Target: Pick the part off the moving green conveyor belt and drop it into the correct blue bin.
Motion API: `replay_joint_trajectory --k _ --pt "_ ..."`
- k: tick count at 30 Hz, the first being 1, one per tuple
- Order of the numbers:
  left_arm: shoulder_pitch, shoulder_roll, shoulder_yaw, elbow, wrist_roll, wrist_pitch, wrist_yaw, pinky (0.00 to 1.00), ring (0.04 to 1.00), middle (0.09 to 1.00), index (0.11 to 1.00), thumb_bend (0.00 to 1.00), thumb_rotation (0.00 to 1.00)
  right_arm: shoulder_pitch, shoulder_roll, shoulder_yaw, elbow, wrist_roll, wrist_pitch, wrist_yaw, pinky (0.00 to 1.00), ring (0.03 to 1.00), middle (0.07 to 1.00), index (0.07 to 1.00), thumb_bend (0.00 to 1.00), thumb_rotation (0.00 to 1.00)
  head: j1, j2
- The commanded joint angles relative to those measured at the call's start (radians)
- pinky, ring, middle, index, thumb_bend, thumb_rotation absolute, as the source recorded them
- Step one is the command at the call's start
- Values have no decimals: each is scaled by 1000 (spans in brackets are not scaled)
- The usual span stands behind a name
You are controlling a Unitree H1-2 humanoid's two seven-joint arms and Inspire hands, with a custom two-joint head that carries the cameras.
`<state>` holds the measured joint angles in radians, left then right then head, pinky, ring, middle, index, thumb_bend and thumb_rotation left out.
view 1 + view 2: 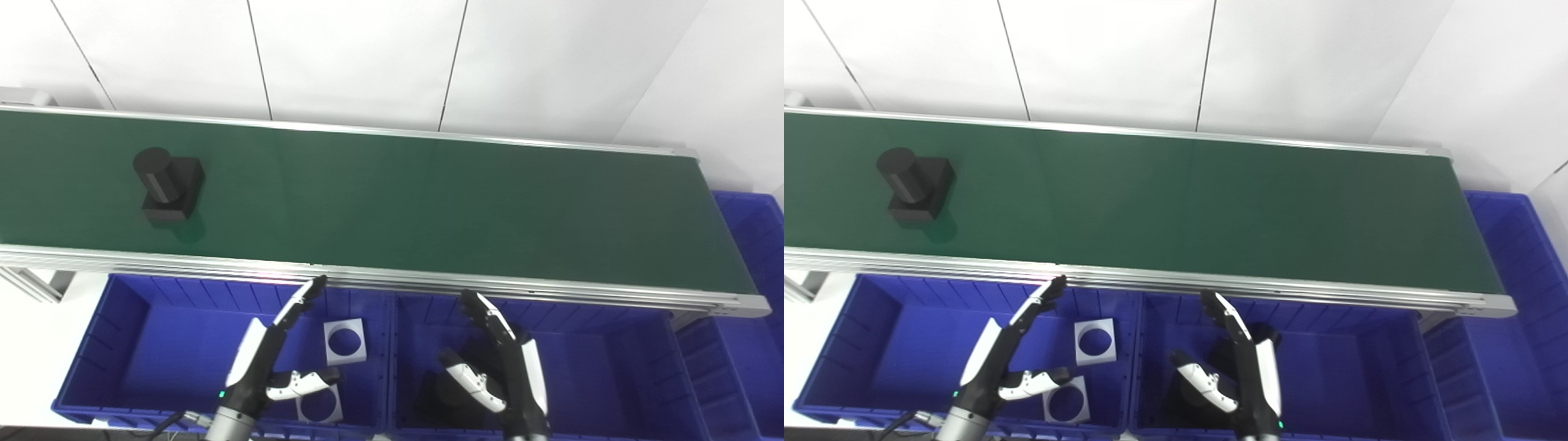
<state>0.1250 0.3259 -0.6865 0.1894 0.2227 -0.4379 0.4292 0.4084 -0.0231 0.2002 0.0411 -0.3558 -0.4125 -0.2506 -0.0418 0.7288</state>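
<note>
A black part [166, 187] sits near the conveyor belt [429, 208]'s left end; left hand [269, 361] and right hand [1240, 367] hover spread and empty over the blue bins [141, 343]. Both eye views show a dark part [1268, 335] behind the right hand.

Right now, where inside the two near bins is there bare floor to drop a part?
Left bin: its left half is bare; the right side is crowded by two grey plates and the left robot hand. Right bin: its right half is bare; a black part and the right robot hand fill the left.

left eye, right eye: set side by side | aimed steeply down | conveyor belt [429, 208] and blue bins [857, 343] shared, slightly offset
</note>
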Motion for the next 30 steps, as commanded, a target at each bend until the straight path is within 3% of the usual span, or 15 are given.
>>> replay_joint_trajectory --k 1,4,10,21,30 --pt "-1 -11 9 -24 8 -32 -14 843 910 934 913 770 758 9 -17 10 -26 27 -57 -9 840 826 832 850 654 656 7 -2" --pt "1 -30 9 -16 30 -32 -16 822 897 928 905 775 751 9 -38 15 -31 41 -57 -10 858 825 827 848 610 622 68 -29" --pt "-4 -53 -2 6 90 -32 13 828 888 918 903 740 752 6 -55 28 -31 35 -57 -42 844 814 810 838 535 571 123 -70" --pt "-37 -51 -55 53 107 -32 77 827 881 913 896 726 719 -3 -70 56 -21 64 -57 -74 825 808 806 835 477 484 130 -127" --pt "-67 -38 -100 88 122 -32 139 805 874 904 892 736 716 -16 -75 69 -8 56 -57 -100 802 796 797 830 472 493 131 -180"
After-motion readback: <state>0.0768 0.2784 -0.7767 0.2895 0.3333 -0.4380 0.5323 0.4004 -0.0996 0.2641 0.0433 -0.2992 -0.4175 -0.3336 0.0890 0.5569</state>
